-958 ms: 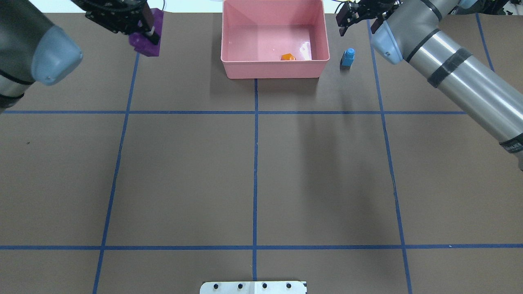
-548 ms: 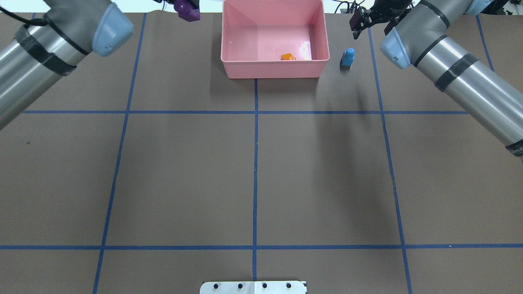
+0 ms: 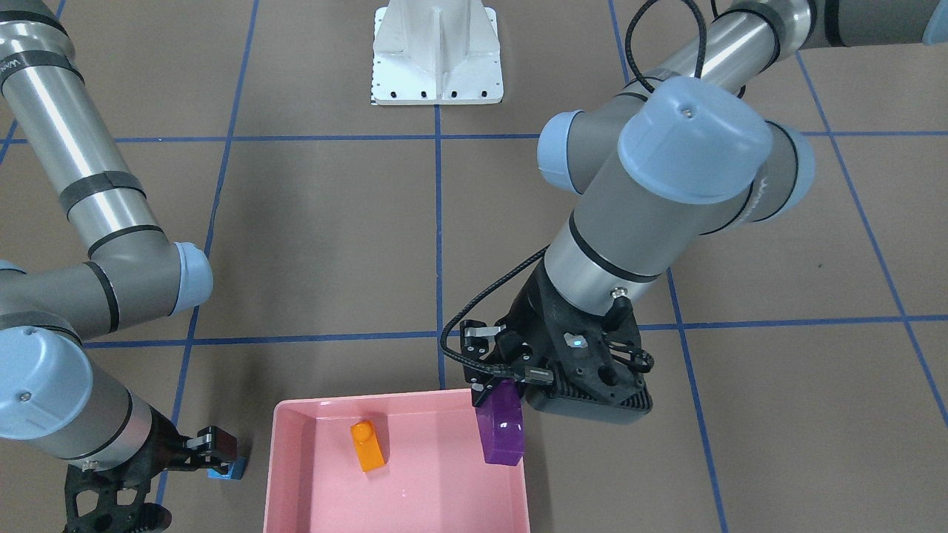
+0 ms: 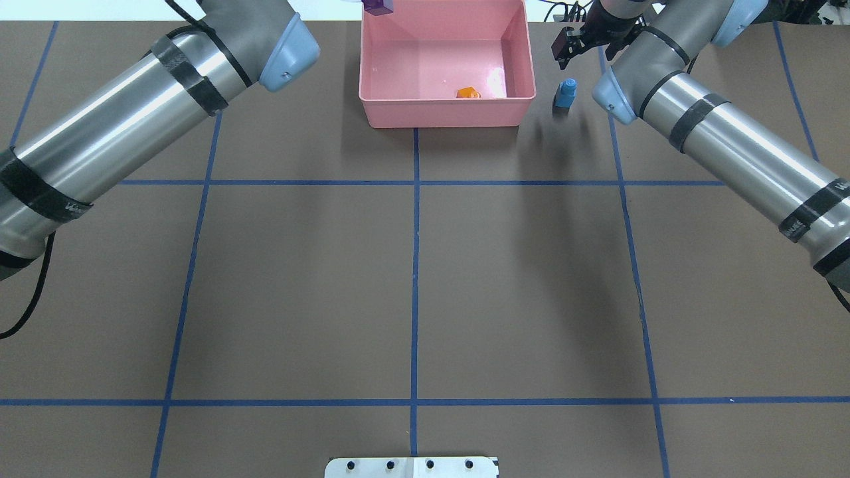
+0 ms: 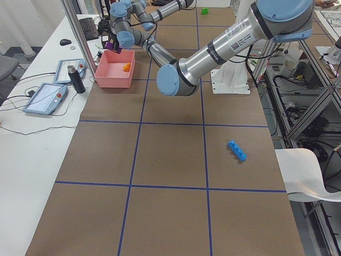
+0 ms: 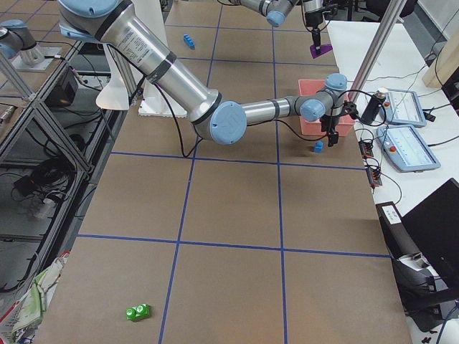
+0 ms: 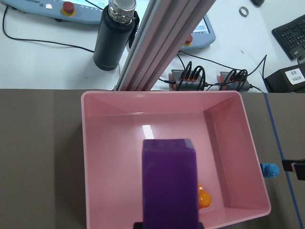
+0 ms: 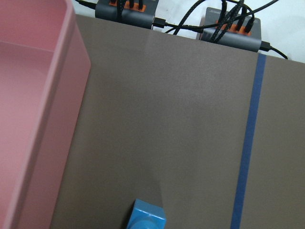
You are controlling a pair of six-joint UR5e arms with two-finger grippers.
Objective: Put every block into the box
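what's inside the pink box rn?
One orange brick lies on the box floor. The purple brick hangs over the box in the left gripper, hiding some floor.

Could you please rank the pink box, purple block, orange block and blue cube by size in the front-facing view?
pink box
purple block, held up, nearer the camera
orange block
blue cube, partly hidden, so unsure
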